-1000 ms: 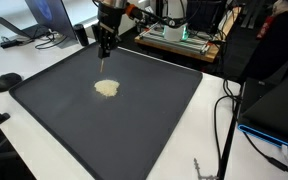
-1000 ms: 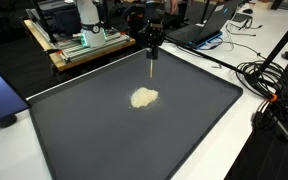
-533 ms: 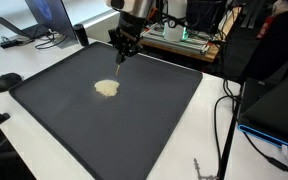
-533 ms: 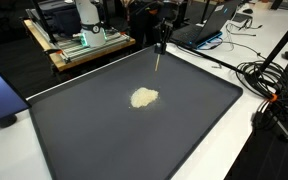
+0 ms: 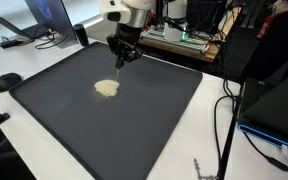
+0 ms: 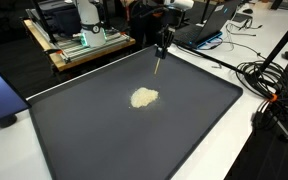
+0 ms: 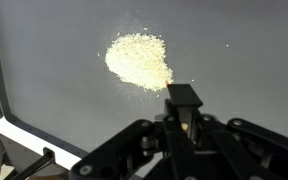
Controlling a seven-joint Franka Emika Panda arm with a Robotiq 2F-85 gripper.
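Pile of pale grains (image 5: 106, 88) lies near the middle of a dark mat (image 5: 154, 120) in an exterior view, a low, roughly round heap with a crumbly, sandy surface. The gripper (image 5: 119, 58) hangs at about 1 o'clock from it, near the mat's far edge and clear of the heap, with the arm coming down from above and the wrist pointing down at a tilt. The mat looks matte and flat, with a raised rim, on a white table (image 5: 209, 130). An open laptop (image 5: 44, 15) stands at 10 o'clock.

In an exterior view from the opposite side, the pile (image 6: 144, 97) again sits mid-mat (image 6: 104, 140). The gripper (image 6: 162, 45) is at 1 o'clock from it, closed on a thin pale rod (image 6: 160, 65) that points down toward the mat. Black cables (image 6: 264, 75) lie on the table at 3 o'clock.

In the wrist view, the pile (image 7: 139, 60) is a teardrop of fine cream granules, with a few loose specks around it, at 11 o'clock from the gripper (image 7: 187, 125). The 2 black fingers are drawn together around the rod.
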